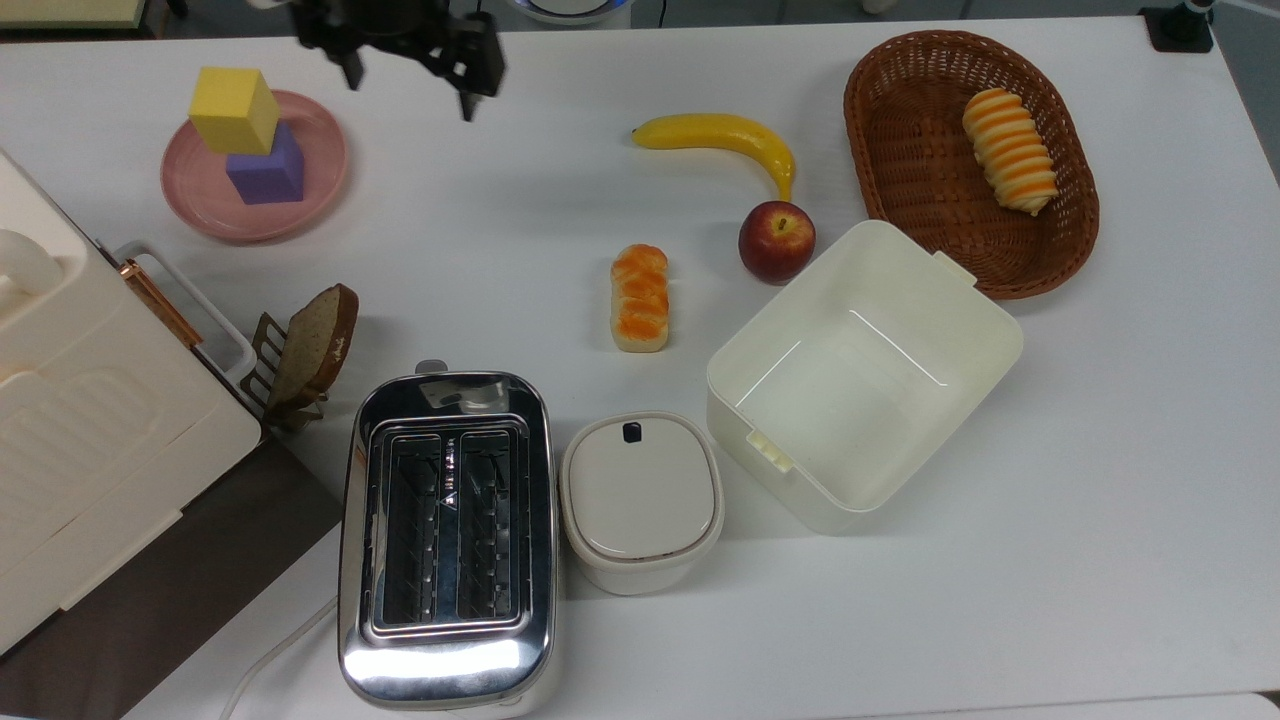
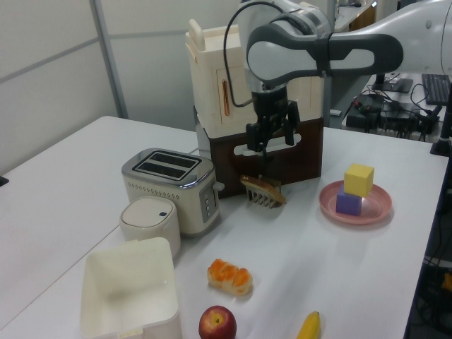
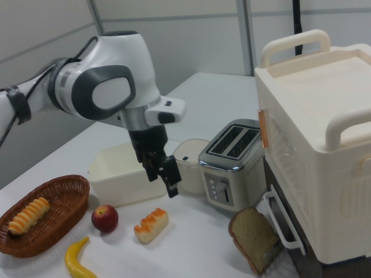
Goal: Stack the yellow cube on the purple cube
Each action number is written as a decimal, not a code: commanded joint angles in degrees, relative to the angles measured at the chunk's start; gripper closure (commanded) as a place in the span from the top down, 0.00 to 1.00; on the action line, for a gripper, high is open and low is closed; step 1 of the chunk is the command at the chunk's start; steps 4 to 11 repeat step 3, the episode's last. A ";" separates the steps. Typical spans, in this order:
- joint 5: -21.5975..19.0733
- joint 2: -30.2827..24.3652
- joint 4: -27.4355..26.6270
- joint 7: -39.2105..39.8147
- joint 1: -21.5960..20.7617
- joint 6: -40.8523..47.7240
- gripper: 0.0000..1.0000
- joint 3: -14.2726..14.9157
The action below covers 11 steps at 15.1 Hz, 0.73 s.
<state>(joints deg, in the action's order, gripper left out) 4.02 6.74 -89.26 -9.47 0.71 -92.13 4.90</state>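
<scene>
The yellow cube point(image 1: 233, 108) point(image 2: 359, 179) rests, slightly off-centre, on top of the purple cube point(image 1: 270, 175) point(image 2: 347, 204). Both stand on a pink plate point(image 1: 320, 190) point(image 2: 382, 206) at the top view's upper left. My gripper point(image 1: 410, 85) point(image 2: 271, 140) point(image 3: 163, 177) hangs open and empty above the table, well clear of the stack. In the top view it is to the right of the plate. In the left view it is to the plate's left, above the toast rack.
A banana point(image 1: 722, 137), an apple point(image 1: 776, 240) and a bread roll point(image 1: 639, 297) lie mid-table. Beyond them are a wicker basket point(image 1: 900, 150), an open white box point(image 1: 990, 340), a toaster point(image 1: 447, 530), a lidded pot point(image 1: 640, 497), a toast rack with bread point(image 1: 310, 345) and a cabinet point(image 1: 90, 430).
</scene>
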 commanded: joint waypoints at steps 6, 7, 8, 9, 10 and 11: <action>-0.15 -0.41 0.84 -6.61 -6.42 1.43 1.00 0.81; -0.15 -0.41 0.84 -6.61 -6.42 1.43 1.00 0.81; -0.15 -0.41 0.84 -6.61 -6.42 1.43 1.00 0.81; -0.15 -0.41 0.84 -6.61 -6.42 1.43 1.00 0.81; -0.15 -0.41 0.84 -6.61 -6.42 1.43 1.00 0.81; -0.15 -0.41 0.84 -6.61 -6.42 1.43 1.00 0.81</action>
